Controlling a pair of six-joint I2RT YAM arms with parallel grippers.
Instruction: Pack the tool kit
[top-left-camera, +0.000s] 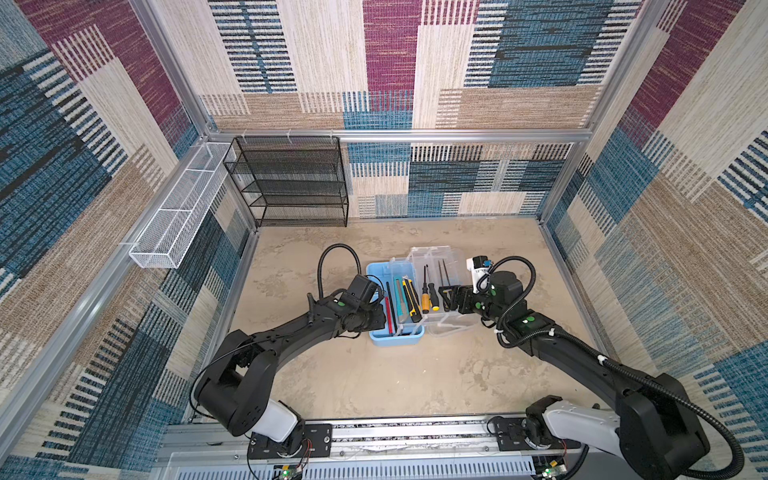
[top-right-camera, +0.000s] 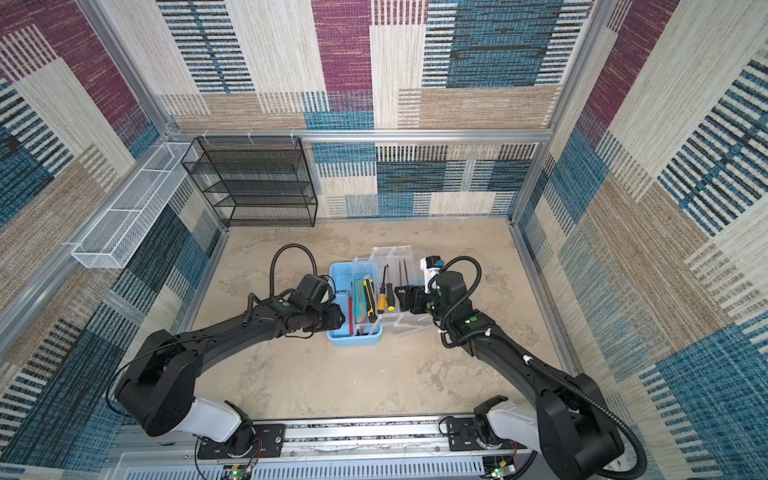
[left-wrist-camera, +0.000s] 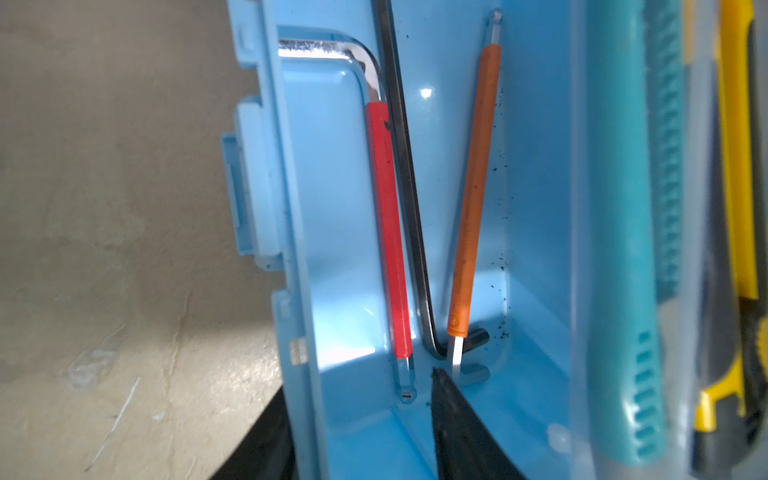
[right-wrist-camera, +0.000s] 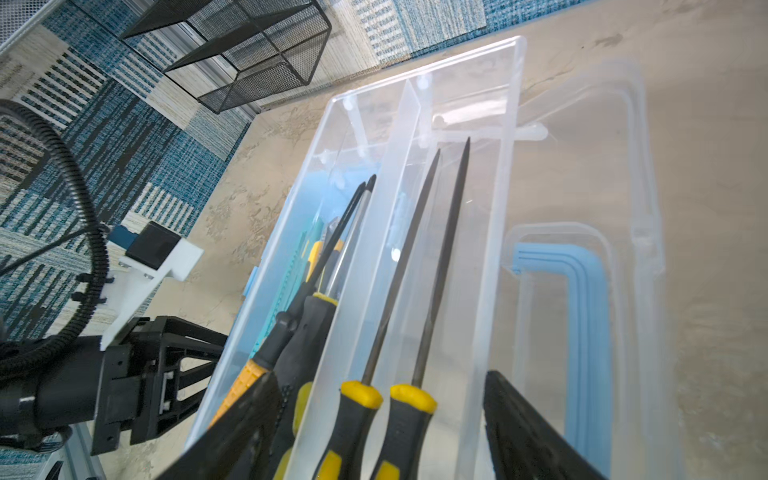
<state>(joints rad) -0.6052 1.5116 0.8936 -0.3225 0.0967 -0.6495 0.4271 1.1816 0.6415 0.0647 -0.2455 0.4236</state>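
While the left gripper (left-wrist-camera: 358, 378) comes in from 9 o'clock in both top views, its jaws stand apart astride the long wall of the light blue box (top-left-camera: 395, 340), one finger outside and the other inside. They clamp nothing. The box sits near the middle of the table (top-left-camera: 374, 386).

On the box floor lie three L-shaped keys:
- a red-sleeved hex key (left-wrist-camera: 388, 228)
- a black hex key (left-wrist-camera: 409, 199), touching the red one
- an orange-sleeved hex key (left-wrist-camera: 473, 199), which angles away from the other two

The inner finger's tip is just beside their lower ends.

The clear tray (right-wrist-camera: 399, 166) lies across the box's 3 o'clock side. Whether it is seated there I cannot tell. From 9 to 3 o'clock it holds:
- a teal utility knife (top-left-camera: 400, 299)
- a yellow-and-black utility knife (top-left-camera: 412, 301)
- an orange-handled screwdriver (top-left-camera: 425, 301)
- a black-handled screwdriver (top-left-camera: 433, 296)
- two thin screwdrivers (right-wrist-camera: 415, 266) in their own compartment

The clear lid (right-wrist-camera: 623, 166) lies open on the table at the box's 3 o'clock, and the blue handle (right-wrist-camera: 590, 316) shows through it.

The right gripper (right-wrist-camera: 380, 374) reaches in from 4 o'clock. Its jaws are wide apart, one finger over the screwdriver handles and the other past the tray's outer wall, closed on the tray.

At 11 o'clock a black mesh rack (top-left-camera: 291, 183) stands against the far wall. A white wire basket (top-left-camera: 174, 224) hangs at 10 o'clock.
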